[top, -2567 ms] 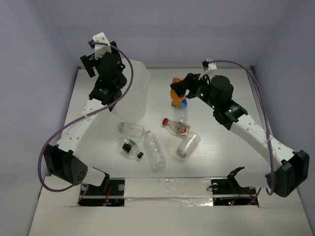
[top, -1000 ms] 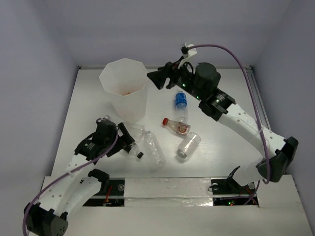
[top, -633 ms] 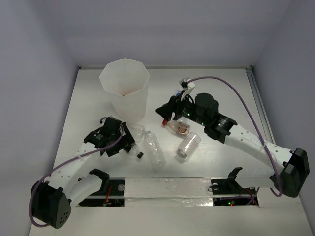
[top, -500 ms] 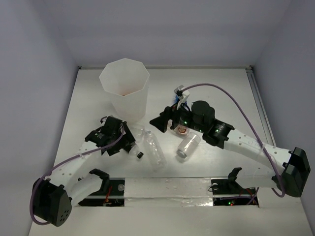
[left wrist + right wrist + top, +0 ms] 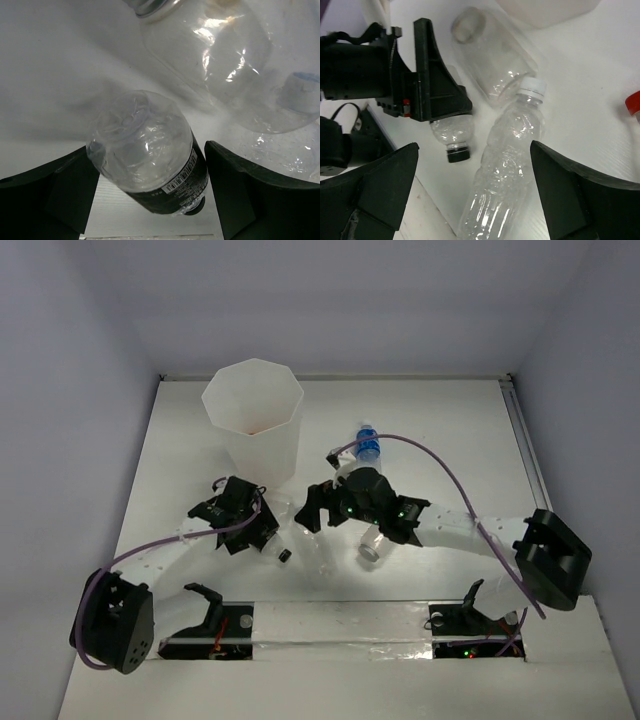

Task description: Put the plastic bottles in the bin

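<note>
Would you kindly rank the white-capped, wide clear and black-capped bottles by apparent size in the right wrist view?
1. White-capped bottle, largest, running out of frame.
2. Wide clear bottle.
3. Black-capped bottle, clearly smallest.

We only get a sliver of a red cap (image 5: 634, 104) at the right wrist view's edge (rest cut off), and the long clear bottle (image 5: 505, 165) runs off the bottom. Print on the small bottle (image 5: 150, 155) is too tiny to read.
</note>
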You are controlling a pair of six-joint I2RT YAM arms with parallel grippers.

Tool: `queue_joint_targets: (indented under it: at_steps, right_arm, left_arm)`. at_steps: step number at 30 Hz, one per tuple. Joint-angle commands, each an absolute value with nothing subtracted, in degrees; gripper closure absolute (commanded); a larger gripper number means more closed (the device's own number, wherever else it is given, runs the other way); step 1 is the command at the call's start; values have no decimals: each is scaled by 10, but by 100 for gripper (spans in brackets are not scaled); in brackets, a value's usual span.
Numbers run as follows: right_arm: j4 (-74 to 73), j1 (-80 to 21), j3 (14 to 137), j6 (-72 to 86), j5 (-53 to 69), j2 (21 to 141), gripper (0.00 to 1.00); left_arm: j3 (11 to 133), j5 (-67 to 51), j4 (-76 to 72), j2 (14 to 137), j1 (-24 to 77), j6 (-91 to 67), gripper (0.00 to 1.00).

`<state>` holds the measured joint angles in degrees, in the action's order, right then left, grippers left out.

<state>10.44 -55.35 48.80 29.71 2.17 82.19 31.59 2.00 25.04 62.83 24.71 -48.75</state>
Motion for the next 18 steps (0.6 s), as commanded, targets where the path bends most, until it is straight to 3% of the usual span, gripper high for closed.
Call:
queue_joint_targets:
  at_steps: [1,5,9,18]
  right_arm:
    - [133,-559,489,309,2,845,2]
    - [133,-559,493,315,-14,886,3]
    - [127,-559,500,322,-28,923,5]
    - [113,-559,524,324,-24,976,8]
  left_arm:
    - [306,31,229,638,250,-490,22]
    - [303,40,225,630,250,-492,40]
    - [301,29,222,622,250,-490,52]
    - [364,65,315,530,335,-511,59]
